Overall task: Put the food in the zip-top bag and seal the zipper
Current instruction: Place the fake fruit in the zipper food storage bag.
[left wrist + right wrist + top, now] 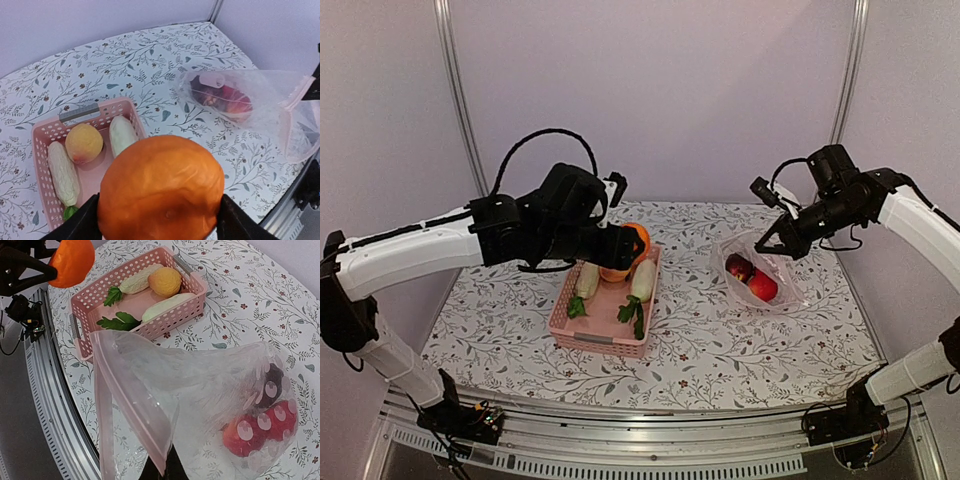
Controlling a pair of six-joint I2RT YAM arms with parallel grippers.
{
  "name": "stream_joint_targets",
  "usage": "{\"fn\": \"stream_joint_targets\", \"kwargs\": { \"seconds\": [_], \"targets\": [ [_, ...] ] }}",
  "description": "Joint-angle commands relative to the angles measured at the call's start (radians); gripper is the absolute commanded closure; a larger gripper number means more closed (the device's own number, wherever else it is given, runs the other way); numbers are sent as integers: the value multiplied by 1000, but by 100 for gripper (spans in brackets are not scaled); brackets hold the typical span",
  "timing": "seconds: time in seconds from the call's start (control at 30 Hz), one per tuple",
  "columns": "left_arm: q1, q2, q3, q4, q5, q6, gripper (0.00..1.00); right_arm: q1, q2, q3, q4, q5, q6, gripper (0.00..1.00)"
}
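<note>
In basket (pixel 42 132), radishes (pixel 63 172), in bag (pixel 277 90), red fruits (pixel 235 102)

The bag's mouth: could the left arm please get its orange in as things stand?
Probably yes: the right pincer holds the bag open, and only bare table lies between it and the orange.

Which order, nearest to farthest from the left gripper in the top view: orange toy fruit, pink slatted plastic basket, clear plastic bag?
1. Orange toy fruit, between the jaws.
2. Pink slatted plastic basket, just below.
3. Clear plastic bag, far right.
</note>
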Motion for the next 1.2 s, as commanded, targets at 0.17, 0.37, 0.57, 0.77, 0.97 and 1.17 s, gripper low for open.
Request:
{"fn": "stream_joint_targets", "kwargs": {
  "seconds": [0.17, 0.37, 0.57, 0.77, 0.97, 1.17],
  "targets": [
    [-241, -39, 37, 407, 3, 338, 41, 42, 22, 125, -117, -29, -30, 100],
    [-343, 44, 128, 471, 3, 520, 40, 43, 25, 153, -149, -78, -37, 100],
    [-408, 158, 223, 482, -32, 651, 40, 44, 26, 173, -165, -119, -37, 100],
    [-419, 320, 388, 393, -220, 728, 40, 43, 39, 195, -171, -129, -24, 100],
    [-423, 432, 494, 328, -320, 781, 40, 45, 51, 214, -174, -135, -17, 100],
    [-430, 476, 501, 309, -372, 797, 40, 44, 56, 216, -168, -134, -19, 100]
  ]
}}
